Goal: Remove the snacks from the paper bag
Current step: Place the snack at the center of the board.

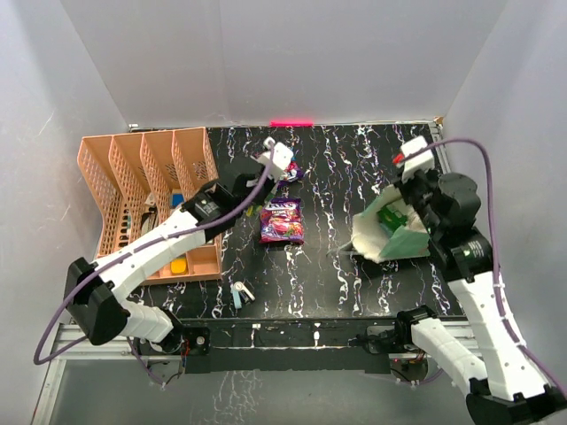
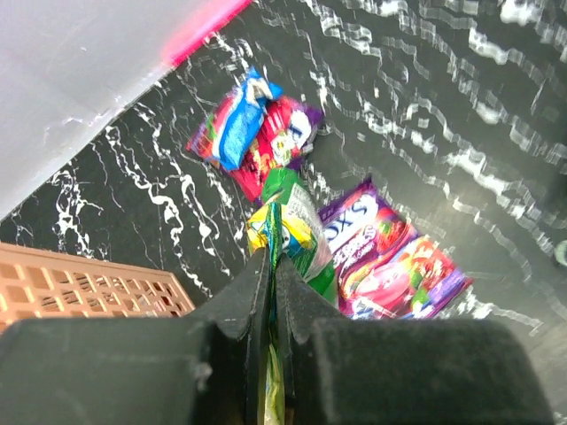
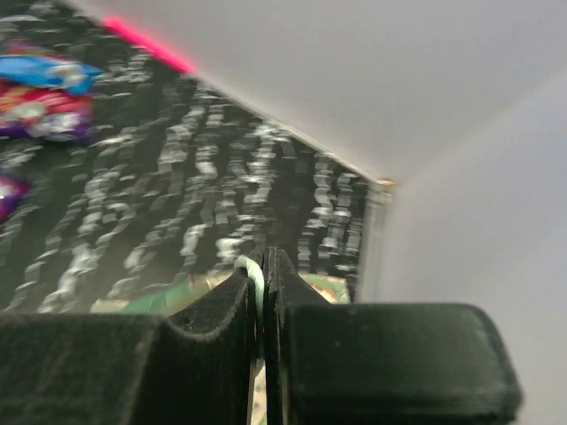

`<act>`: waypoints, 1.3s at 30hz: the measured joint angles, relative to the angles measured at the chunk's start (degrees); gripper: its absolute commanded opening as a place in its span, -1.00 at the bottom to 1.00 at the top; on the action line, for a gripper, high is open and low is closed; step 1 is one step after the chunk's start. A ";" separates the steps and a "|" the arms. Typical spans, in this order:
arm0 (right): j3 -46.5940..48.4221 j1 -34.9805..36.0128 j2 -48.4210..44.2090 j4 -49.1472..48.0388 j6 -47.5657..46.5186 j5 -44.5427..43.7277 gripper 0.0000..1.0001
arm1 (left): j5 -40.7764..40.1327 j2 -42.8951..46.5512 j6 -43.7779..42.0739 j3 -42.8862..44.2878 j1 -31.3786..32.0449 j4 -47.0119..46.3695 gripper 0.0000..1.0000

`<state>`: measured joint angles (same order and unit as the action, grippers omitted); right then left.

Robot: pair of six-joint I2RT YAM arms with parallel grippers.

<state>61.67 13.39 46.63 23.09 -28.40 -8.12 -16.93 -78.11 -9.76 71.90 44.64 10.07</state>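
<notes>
My left gripper (image 2: 273,257) is shut on a green and yellow snack packet (image 2: 297,226), held above the table near the orange tray (image 1: 251,202). A purple packet (image 1: 282,221) (image 2: 399,266) lies flat just beyond it. Farther back lies a red and purple packet (image 2: 283,142) with a blue one (image 2: 244,115) on top, seen from above as a small heap (image 1: 292,173). The paper bag (image 1: 394,235) lies on its side at the right, mouth toward the middle. My right gripper (image 3: 263,257) (image 1: 409,205) is shut on its thin pale string handle (image 3: 252,270). Something green shows in the bag's mouth.
The orange slotted tray (image 1: 133,177) stands at the left with small blue and yellow items in it. A small pale blue object (image 1: 239,294) lies near the front edge. White walls close off the back and both sides, and a pink strip (image 1: 292,122) marks the back edge.
</notes>
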 measured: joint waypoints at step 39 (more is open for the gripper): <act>-11.26 0.07 -15.47 2.49 18.08 19.76 -0.85 | 14.75 -12.35 -43.63 -25.88 4.37 -31.34 -1.00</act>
<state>50.41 13.45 31.16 25.58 -10.33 11.64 -2.17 -90.45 -53.39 46.02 49.01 -21.28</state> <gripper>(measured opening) 0.076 0.019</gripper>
